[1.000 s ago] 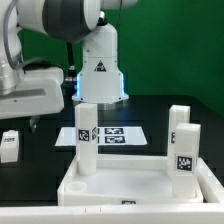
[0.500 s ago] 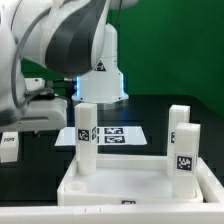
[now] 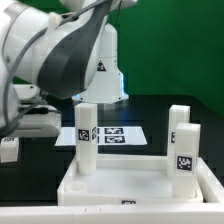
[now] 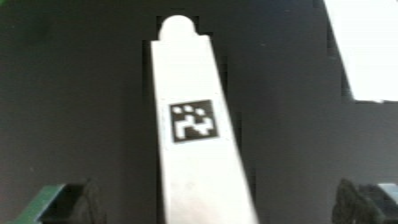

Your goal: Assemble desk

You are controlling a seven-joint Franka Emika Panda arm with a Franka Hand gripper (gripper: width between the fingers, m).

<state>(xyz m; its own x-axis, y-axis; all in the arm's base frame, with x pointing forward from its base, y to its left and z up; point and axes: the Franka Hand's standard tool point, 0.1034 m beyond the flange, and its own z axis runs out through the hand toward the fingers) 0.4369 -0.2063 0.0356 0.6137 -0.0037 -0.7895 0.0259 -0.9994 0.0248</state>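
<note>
Wrist view: claw (image 4: 222,203) wide open (fingertips (image 4: 61,203) well apart), straddling a loose tagged leg (image 4: 192,130), no contact.

Three upright legs (image 3: 86,138) crowd the desk top (image 3: 125,185) (middle free).

White legs (image 3: 86,140), b/w tags

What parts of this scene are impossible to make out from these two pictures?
- Gripper: the exterior view hides it behind the arm's bulk; the wrist view's edge cuts off all but its dark fingertips.
- Loose leg: its lower end is cut off in the wrist view.
- Desk top: its downward face is hidden in the exterior view.
</note>
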